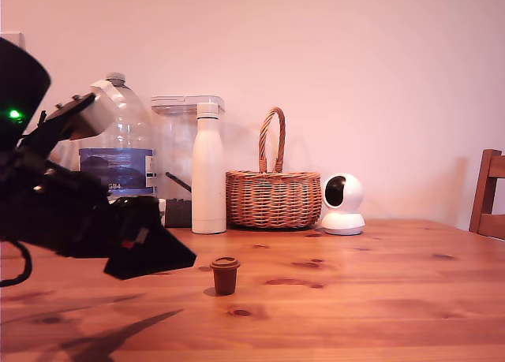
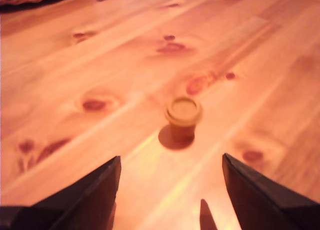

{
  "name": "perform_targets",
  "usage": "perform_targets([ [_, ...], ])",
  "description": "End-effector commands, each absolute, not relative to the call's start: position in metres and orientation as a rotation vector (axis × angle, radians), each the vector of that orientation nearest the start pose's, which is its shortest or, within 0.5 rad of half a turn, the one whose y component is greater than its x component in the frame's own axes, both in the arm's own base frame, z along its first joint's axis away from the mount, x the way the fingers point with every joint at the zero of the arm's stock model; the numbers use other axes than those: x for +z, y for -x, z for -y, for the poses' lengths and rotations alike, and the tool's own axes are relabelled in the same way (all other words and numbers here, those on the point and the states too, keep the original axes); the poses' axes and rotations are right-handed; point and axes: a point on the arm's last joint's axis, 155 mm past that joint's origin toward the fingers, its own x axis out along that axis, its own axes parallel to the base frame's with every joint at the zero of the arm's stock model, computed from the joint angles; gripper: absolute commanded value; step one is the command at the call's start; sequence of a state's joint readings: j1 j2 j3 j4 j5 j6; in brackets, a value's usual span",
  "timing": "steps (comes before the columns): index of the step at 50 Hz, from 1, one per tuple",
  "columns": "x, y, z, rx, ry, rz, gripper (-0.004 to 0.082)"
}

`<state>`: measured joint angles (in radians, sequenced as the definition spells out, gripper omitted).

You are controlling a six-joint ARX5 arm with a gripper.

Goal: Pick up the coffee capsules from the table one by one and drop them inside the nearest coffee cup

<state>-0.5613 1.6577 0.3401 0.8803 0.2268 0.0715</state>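
Tool spread wide above table, fingertips in view, brown capsule upright ahead, untouched, slightly blurred.

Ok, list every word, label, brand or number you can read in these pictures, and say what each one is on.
"GB4": the only fragment legible, at the lower edge of the blue label on the large clear water jug; the rest of that label is too blurred to read.
White bottle, white camera, wicker basket, brown capsule: no text visible.
Wrist view: no text.
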Motion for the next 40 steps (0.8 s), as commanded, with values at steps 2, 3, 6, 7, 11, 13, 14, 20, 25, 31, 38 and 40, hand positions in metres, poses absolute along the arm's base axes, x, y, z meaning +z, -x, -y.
perform_targets([
  [2,0.037,-0.305,0.243,-0.799,-0.151,-0.416,0.0586],
  [3,0.037,-0.305,0.244,-0.799,-0.152,-0.417,0.0586],
  [6,0.035,-0.306,0.246,-0.802,-0.154,-0.422,0.0586],
  [7,0.034,-0.307,0.247,-0.803,-0.154,-0.425,0.0586],
  [11,0.029,-0.309,0.250,-0.805,-0.158,-0.435,0.0586],
  [13,0.028,-0.310,0.253,-0.807,-0.160,-0.437,0.0586],
  [14,0.028,-0.310,0.254,-0.808,-0.161,-0.437,0.0586],
  [20,0.028,-0.314,0.262,-0.821,-0.163,-0.431,0.0586],
  [25,0.026,-0.317,0.270,-0.831,-0.166,-0.435,0.0586],
  [31,0.019,-0.320,0.280,-0.845,-0.173,-0.454,0.0586],
  [38,0.011,-0.325,0.288,-0.852,-0.179,-0.472,0.0586],
  [40,0.009,-0.326,0.290,-0.854,-0.181,-0.479,0.0586],
])
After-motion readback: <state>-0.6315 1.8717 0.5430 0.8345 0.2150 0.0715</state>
